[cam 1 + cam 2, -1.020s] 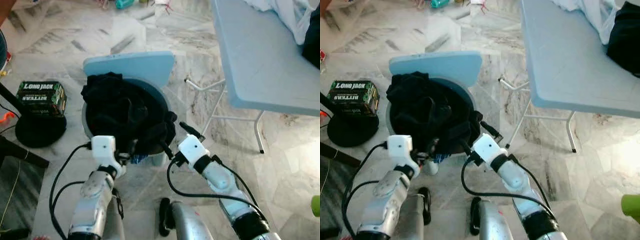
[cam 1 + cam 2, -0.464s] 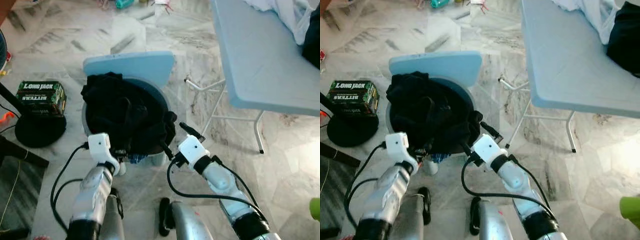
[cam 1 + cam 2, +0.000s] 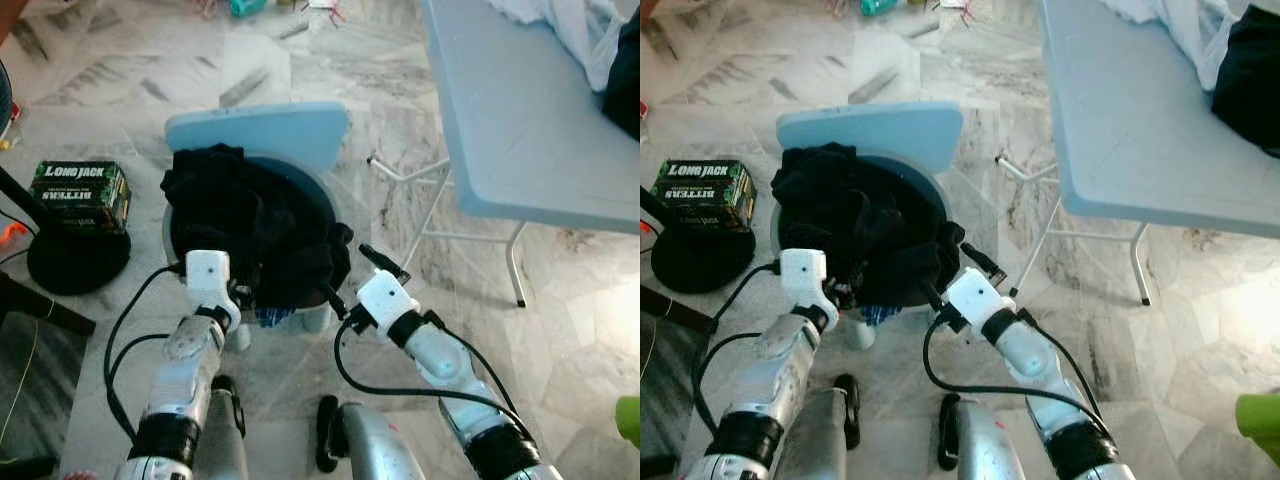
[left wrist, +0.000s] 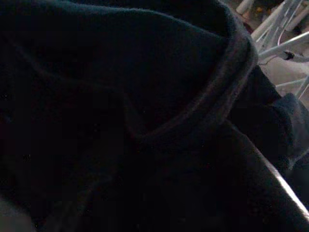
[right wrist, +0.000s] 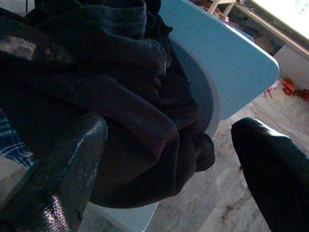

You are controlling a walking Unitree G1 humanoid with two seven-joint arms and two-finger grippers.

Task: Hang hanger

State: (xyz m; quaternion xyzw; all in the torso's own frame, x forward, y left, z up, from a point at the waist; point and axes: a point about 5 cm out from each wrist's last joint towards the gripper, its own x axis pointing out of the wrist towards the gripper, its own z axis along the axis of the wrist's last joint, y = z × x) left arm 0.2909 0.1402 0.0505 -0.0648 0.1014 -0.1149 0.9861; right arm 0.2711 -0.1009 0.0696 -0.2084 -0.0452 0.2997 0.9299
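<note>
Since the earlier frames the left arm has shifted: its white wrist block has moved slightly sideways and closer against the near edge of the dark clothing pile (image 3: pixel 250 235); the right arm is unchanged.

The left gripper (image 3: pixel 243 296) sits at the near-left rim of the pile, its fingers hidden under the wrist block and the cloth. Whether they are parted or closed, or hold anything, cannot be told. The right gripper (image 5: pixel 169 159) hovers at the near-right edge of the pile with its fingers spread wide and nothing between them.

The clothing lies heaped in a light blue round tub (image 3: pixel 305 178), directly ahead of both grippers. The flat blue top of a stool or small table under the tub shows beyond the pile. No hanger can be made out in any view. If it is present, it is probably buried in the cloth, and its long axis cannot be judged. Both grippers are about equally near the pile; the left is in closer contact.

The left wrist view gives folds of black fabric at very close range, with a hem or collar band (image 4: pixel 227 92), and white tubular legs (image 4: pixel 282 29) past it. The right wrist view adds a scrap of blue plaid cloth (image 5: pixel 12 140) under the dark garment. The head views add the folding table (image 3: pixel 520 120) to the right and a green box (image 3: pixel 80 195) to the left.
</note>
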